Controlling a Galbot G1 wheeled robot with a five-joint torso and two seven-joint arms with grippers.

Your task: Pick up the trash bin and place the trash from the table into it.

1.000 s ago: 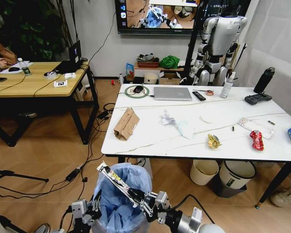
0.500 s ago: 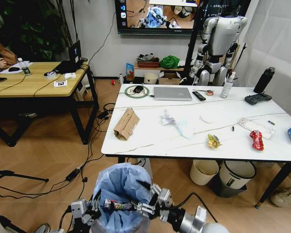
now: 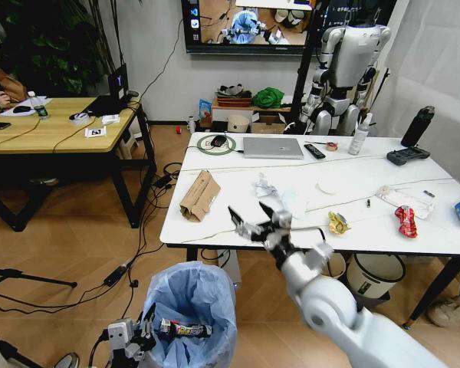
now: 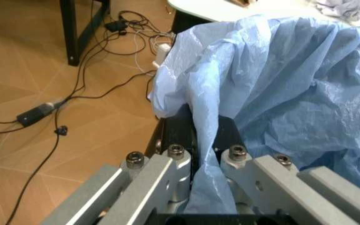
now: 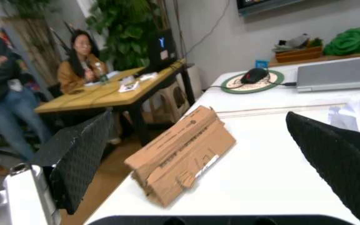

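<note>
Looking down from my head, my right gripper [image 3: 254,221] hangs spread and empty over the near edge of the table [image 3: 238,218], with the crumpled cardboard [image 3: 200,195] just beyond it toward my left, its long axis running away from me. The trash bin [image 3: 190,307] is held up off the floor in front of that edge. At my left wrist, my left gripper [image 4: 196,161] pinches the bin's crinkly blue liner. From my right wrist, the flattened brown cardboard lies between my wide-open fingers [image 5: 77,159].
</note>
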